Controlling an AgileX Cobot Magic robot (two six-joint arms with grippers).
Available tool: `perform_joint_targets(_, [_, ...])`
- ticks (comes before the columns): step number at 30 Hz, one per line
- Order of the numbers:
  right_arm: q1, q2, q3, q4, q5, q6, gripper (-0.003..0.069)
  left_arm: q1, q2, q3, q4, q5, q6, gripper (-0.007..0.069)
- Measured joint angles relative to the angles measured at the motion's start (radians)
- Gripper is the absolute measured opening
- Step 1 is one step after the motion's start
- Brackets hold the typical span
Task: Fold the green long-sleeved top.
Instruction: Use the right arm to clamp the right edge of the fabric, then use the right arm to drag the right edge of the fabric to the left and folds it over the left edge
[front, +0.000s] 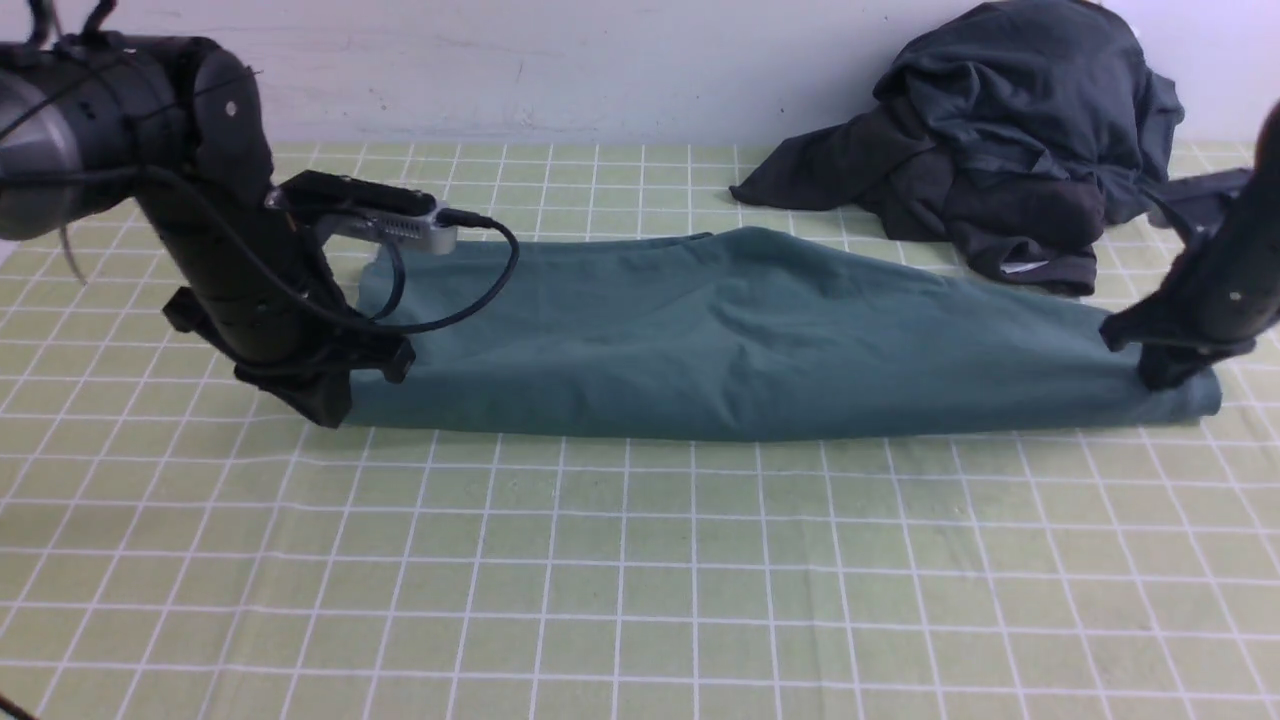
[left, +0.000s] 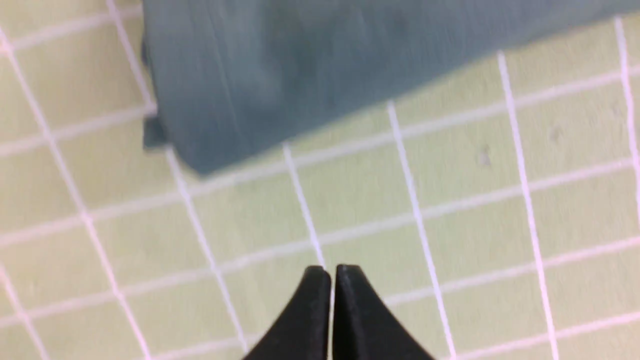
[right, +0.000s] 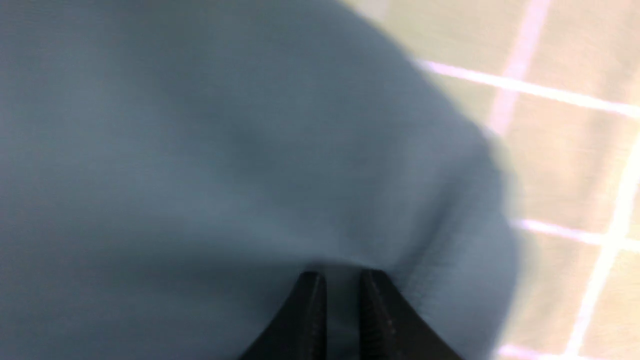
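My left gripper (left: 332, 272) is closed on nothing, over bare gridded mat (left: 450, 200) just off a corner of the green long-sleeved top (left: 260, 75). My right gripper (right: 342, 280) is narrowly parted, its tips on the cloth with nothing visibly pinched. I judge that one arm sits at each end to square the fold. Only the front view shows the whole folded band lying across the mat, with charcoal garments (front: 1010, 130) heaped behind it.

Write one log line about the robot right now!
green top: long folded strip | left hand: shut, empty, beside top | right hand: slightly open over top
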Motion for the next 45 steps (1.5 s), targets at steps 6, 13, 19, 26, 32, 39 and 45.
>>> perform_joint_targets(6, [-0.114,-0.028,-0.026,0.092,0.007,0.133,0.0106,0.000,-0.360,0.183,0.009,-0.089,-0.013,-0.0003])
perform_joint_targets(13, [-0.148,-0.066,-0.028,0.318,0.134,0.037,0.0217,0.000,-0.744,0.437,0.038,-0.160,-0.016,-0.0003])
perform_joint_targets(19, [-0.149,-0.055,-0.007,0.327,0.152,0.055,0.0395,0.000,-1.053,0.715,0.086,-0.321,-0.019,-0.0003])
perform_joint_targets(26, [-0.142,0.003,-0.005,0.365,0.120,0.074,0.0437,0.000,-1.203,0.842,0.090,-0.434,-0.053,-0.0003])
perform_joint_targets(32, [-0.109,0.025,-0.005,0.459,0.100,0.045,0.0227,0.000,-1.153,0.852,0.091,-0.456,-0.049,-0.0003])
perform_joint_targets(39, [-0.113,-0.012,-0.003,0.344,0.124,0.012,0.0041,0.000,-1.136,0.853,0.068,-0.465,-0.049,-0.0003])
perform_joint_targets(45, [-0.142,-0.137,0.001,0.087,0.137,0.033,0.0041,0.000,-1.136,0.854,0.026,-0.476,-0.048,-0.0003])
